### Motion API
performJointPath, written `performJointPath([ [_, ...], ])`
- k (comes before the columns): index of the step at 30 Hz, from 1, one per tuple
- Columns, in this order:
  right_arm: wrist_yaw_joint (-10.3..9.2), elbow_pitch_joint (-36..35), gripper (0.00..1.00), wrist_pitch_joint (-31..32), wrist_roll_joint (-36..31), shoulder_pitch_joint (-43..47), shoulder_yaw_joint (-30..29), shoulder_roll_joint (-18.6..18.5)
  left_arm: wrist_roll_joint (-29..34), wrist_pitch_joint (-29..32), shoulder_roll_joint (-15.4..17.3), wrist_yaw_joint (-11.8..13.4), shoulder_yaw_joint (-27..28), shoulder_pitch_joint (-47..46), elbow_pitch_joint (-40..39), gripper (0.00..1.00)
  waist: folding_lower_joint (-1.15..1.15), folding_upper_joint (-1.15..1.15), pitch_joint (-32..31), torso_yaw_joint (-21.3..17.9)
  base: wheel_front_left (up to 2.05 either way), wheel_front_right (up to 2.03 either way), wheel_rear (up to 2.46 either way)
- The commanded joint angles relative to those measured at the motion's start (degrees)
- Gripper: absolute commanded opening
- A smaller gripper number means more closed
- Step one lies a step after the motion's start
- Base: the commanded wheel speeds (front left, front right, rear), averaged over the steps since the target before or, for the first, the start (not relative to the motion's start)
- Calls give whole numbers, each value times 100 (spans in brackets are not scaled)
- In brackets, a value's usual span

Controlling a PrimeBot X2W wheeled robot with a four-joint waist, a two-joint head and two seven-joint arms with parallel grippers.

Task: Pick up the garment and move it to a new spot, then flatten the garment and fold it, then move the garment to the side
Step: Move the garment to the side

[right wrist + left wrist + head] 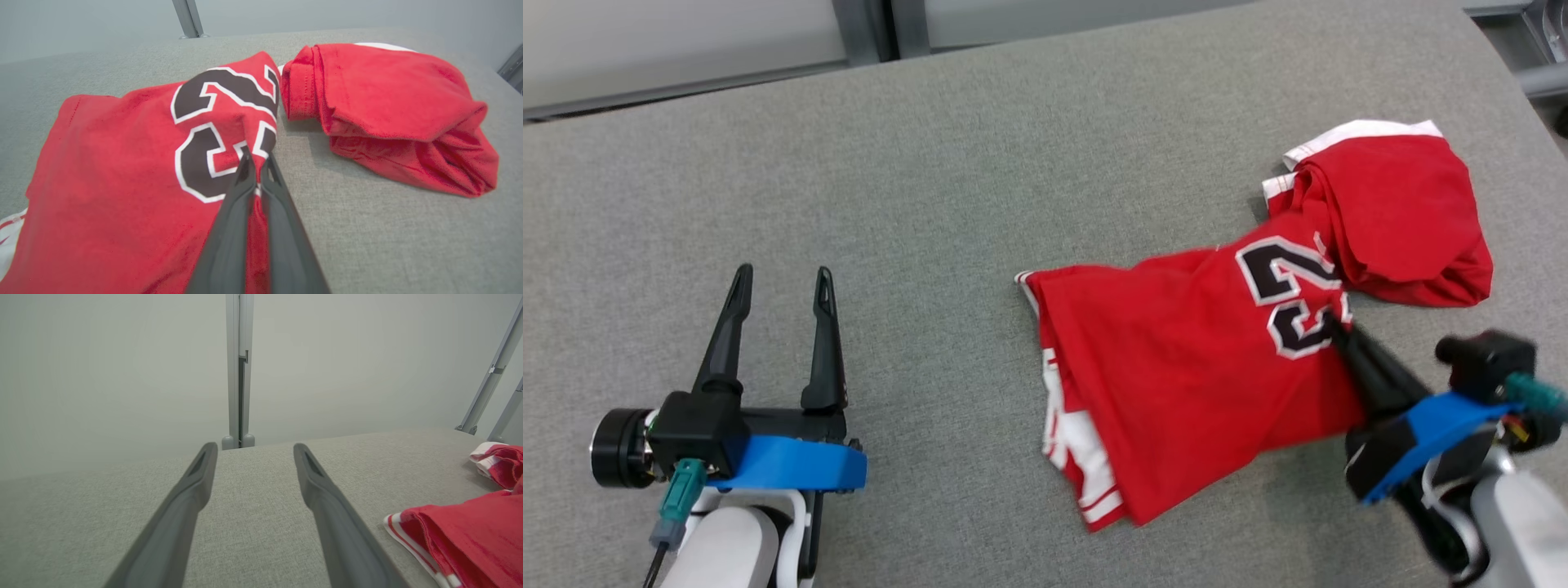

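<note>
The pick-up is being carried out: the garment [1176, 367], folded on the surface [931, 163], is being pinched at its number [1294, 298] by the closed right pincer [1335, 320]. The left pincer [783, 273] (spread wide, empty) is being held well apart from the garment. A lift is seemingly being called for next.

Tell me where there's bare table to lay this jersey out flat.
The widest bare stretch of grey table runs from the left gripper across to the striped hem of the red jersey, and up to the far edge. The right side is crowded: the folded jersey lies there with the right gripper shut on it.
</note>
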Motion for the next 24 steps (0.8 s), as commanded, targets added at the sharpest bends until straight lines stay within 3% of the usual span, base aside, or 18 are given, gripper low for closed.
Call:
performJointPath([
  [1,-1,21,0,-72,11,-330,-69,-102,46,34,52,-15,-3,-146,-42,100,0,-1,107,17,0,0,0],
  [6,-2,172,0,-149,12,-1074,-383,-334,114,67,101,-29,-28,-400,-169,100,0,-1,469,28,0,0,0],
  [12,-2,270,0,-151,-140,-1531,-1417,-601,242,117,191,-102,-129,-718,-290,100,0,-1,872,-43,0,0,0],
  [18,-2,249,0,50,-342,-1549,-2333,-480,345,140,227,-153,-233,-943,-388,100,0,-1,1119,-159,0,0,0],
  [24,-2,306,0,333,-588,-1561,-2874,-157,418,187,238,-226,-365,-1156,-479,100,0,-1,1368,-205,0,0,0],
])
